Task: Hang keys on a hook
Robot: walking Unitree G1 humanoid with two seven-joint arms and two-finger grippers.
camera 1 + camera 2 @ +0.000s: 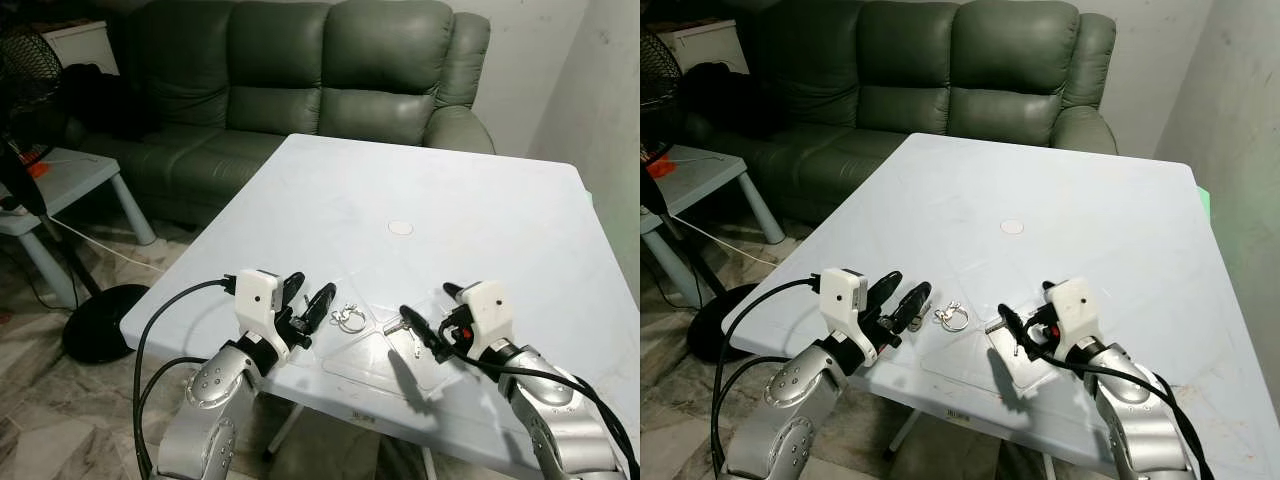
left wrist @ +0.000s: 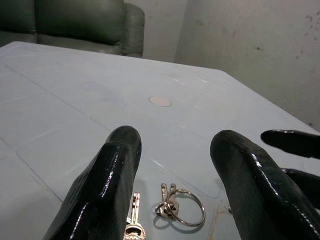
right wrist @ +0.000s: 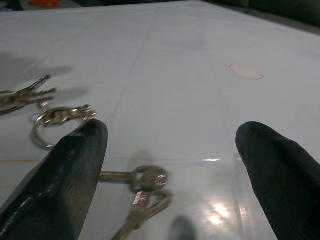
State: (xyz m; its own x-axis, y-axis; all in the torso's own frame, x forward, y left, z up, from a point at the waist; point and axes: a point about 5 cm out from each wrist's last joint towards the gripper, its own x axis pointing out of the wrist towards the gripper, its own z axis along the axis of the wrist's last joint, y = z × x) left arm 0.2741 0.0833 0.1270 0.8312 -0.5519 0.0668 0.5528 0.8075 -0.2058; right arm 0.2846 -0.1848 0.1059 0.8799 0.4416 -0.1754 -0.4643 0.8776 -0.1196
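Keys [image 1: 350,319] lie flat on the desk [image 1: 480,230]; light, stiff, slippery metal, probably best pinched at the ring. Left gripper [image 1: 308,302] and right gripper [image 1: 428,325] both gape wide, empty.

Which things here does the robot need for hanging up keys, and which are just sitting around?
For the job:
keys on a ring
second bunch of keys
left gripper, open
right gripper, open

Just sitting around:
sofa
fan
small side table
white table
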